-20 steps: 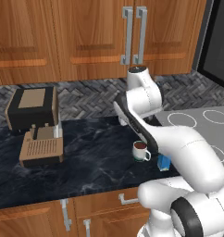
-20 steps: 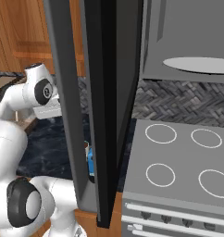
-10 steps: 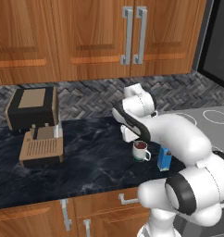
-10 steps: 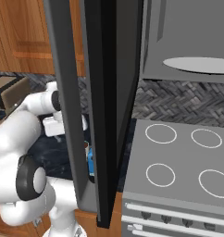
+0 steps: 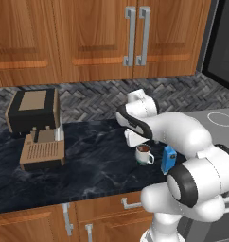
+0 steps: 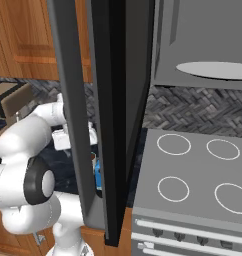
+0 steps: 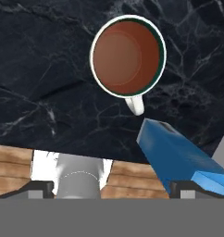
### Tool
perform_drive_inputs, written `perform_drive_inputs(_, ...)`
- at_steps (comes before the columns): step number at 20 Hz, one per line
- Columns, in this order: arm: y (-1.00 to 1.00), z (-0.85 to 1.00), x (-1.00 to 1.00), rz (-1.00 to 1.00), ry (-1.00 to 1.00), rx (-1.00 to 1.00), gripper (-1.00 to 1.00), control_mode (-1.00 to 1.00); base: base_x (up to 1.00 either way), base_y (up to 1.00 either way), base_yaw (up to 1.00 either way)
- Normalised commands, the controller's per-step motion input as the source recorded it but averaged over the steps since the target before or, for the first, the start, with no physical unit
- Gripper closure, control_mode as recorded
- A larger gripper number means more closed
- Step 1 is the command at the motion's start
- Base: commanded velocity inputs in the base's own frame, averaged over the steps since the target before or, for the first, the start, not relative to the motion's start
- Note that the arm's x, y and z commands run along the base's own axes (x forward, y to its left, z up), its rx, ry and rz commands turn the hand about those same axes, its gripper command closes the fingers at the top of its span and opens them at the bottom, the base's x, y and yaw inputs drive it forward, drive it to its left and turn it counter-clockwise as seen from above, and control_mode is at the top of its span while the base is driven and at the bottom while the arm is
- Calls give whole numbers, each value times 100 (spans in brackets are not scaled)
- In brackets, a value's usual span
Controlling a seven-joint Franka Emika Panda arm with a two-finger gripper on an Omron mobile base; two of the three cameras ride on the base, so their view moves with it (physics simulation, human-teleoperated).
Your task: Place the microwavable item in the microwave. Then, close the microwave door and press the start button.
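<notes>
The microwavable item, a white mug [image 7: 127,55] of brown liquid, stands on the black marble counter [image 5: 88,165], its handle [image 7: 134,104] pointing toward the counter's front edge. My gripper [image 7: 114,190] hangs open just above the mug [image 5: 144,154], looking straight down, with nothing between its fingertips [image 7: 37,189]. From the left base view, the hand [image 5: 134,139] sits close over the mug's back left. The microwave door [image 6: 118,100] stands wide open, showing the microwave's grey cavity [image 6: 203,30] and pale turntable [image 6: 215,70].
A blue carton [image 5: 169,159] stands right next to the mug's handle side [image 7: 178,157]. A coffee machine [image 5: 36,127] sits at the counter's left. A stove top [image 6: 193,170] lies under the microwave. Wooden cabinets [image 5: 97,38] hang above the counter.
The arm has swung down and forward, bringing the hand from above the backsplash to just over the mug. The mug and carton have not moved.
</notes>
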Motion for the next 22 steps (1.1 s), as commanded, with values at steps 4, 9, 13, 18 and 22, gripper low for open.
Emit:
perform_drive_inputs(4,-22,-18,0,0,0,0,-100,-100,0,0,0)
perform_drive_inputs(9,-9,-14,2,0,0,0,-100,-100,0,0,0)
perform_drive_inputs(13,-3,-27,8,1,0,1,-100,-100,0,0,0)
perform_drive_inputs(18,-1,-31,5,3,0,2,-100,-100,0,0,0)
perform_drive_inputs(22,-4,-14,2,2,0,2,-100,-100,0,0,0)
